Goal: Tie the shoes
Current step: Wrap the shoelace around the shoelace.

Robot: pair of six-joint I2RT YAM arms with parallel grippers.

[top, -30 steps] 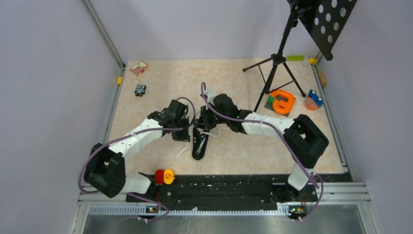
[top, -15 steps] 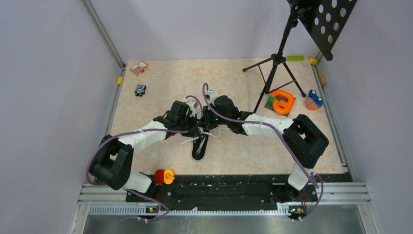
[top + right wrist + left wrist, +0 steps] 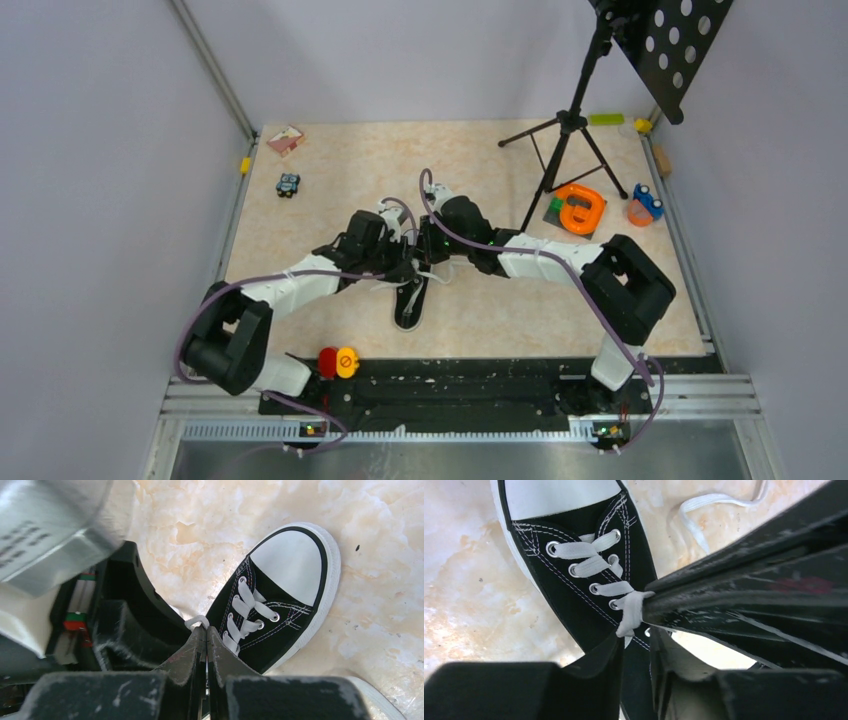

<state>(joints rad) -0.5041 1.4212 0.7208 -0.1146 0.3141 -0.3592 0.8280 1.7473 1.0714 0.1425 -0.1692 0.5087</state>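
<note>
The black shoe [image 3: 409,303] with a white toe cap lies at the table's middle, toe toward the back. Both grippers meet over its lacing. In the right wrist view my right gripper [image 3: 206,629] is shut on a small loop of white lace [image 3: 196,622] beside the shoe [image 3: 280,615]. From the left wrist camera, that lace [image 3: 630,611] runs from the eyelets into the right gripper's black fingers [image 3: 734,600]. My left gripper [image 3: 636,650] sits just below it, jaws a narrow gap apart, with only black canvas [image 3: 574,580] between them. A loose lace end [image 3: 704,507] trails on the table.
A black tripod [image 3: 566,140] stands at the back right, beside an orange ring-shaped object [image 3: 579,208] and a blue-and-orange toy [image 3: 645,204]. A small toy car [image 3: 288,184] and a pink box [image 3: 285,139] lie at the back left. A red and yellow button [image 3: 338,362] sits at the near edge.
My left arm has swung right, onto the shoe's lacing beside the right gripper, and its jaws have parted slightly. The right gripper has stayed shut on the lace.
</note>
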